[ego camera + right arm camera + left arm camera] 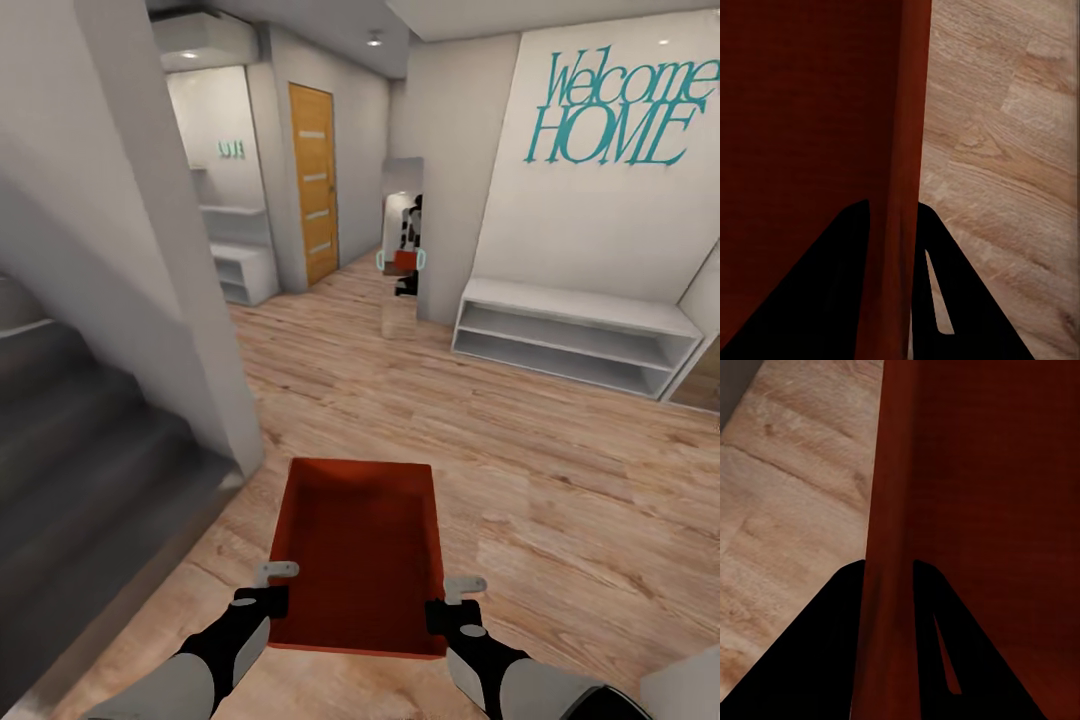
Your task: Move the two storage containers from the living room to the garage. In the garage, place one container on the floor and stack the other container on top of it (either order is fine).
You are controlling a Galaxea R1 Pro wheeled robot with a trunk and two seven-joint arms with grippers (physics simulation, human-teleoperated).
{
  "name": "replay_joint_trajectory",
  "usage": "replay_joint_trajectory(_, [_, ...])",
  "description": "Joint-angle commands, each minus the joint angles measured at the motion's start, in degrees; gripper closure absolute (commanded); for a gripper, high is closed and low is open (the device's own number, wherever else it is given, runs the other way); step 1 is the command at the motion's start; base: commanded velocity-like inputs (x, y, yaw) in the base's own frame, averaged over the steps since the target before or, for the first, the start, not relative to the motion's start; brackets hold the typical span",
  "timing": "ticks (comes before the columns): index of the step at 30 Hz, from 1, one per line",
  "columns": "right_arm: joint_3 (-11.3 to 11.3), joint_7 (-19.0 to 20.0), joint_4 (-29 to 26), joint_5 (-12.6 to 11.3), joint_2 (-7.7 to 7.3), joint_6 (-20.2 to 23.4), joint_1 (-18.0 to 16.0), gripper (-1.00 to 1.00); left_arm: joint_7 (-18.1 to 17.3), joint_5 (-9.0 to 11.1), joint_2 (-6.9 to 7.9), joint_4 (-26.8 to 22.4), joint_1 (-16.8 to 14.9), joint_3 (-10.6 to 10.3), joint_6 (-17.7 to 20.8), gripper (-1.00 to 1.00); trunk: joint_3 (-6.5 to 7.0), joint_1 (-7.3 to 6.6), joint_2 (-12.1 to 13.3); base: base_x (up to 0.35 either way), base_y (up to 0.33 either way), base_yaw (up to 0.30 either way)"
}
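We hold one red bin point(362, 550) out in front of us, above the wood floor point(560, 480), open side up and empty. Our left gripper point(268, 590) is clamped on the bin's left wall near its near corner, and our right gripper point(450, 600) is clamped on the right wall at the matching spot. In the left wrist view the bin point(982, 510) has its wall running between the two dark fingers point(810, 660), one on each face of it; the right wrist view shows the same grip on the bin point(810, 135), with the floor point(1005, 150) beyond. To our left a grey staircase point(80, 450) climbs beside a white wall. Far ahead stand a wooden door point(313, 180) and a tall mirror point(403, 250). To the right, a low white shelf point(570, 335) sits under teal lettering point(615, 110).
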Motion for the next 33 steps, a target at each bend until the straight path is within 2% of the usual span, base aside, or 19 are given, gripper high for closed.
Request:
replay_joint_trajectory(1, [1.3, -3.6, 0.1, -0.8, -1.1, -0.4, -0.1, 1.0, 1.0, -0.5, 0.13, -0.1, 0.0, 0.4, 0.4, 1.0, -0.1, 0.04, -0.1, 0.181, 0.0, -0.03])
replay_joint_trajectory(16, [1.3, -3.6, 0.1, -0.8, -1.1, -0.4, -0.1, 1.0, 1.0, -0.5, 0.21, -0.1, 0.0, 0.4, 0.4, 1.0, -0.1, 0.04, -0.1, 0.309, 0.0, -0.009])
replay_joint_trajectory(33, [1.3, -3.6, 0.1, -1.0, -1.1, -0.4, 0.0, 1.0, 1.0, -0.5, 0.21, 0.0, 0.0, 0.4, 0.4, 1.0, -0.1, 0.04, -0.1, 0.322, 0.0, -0.19])
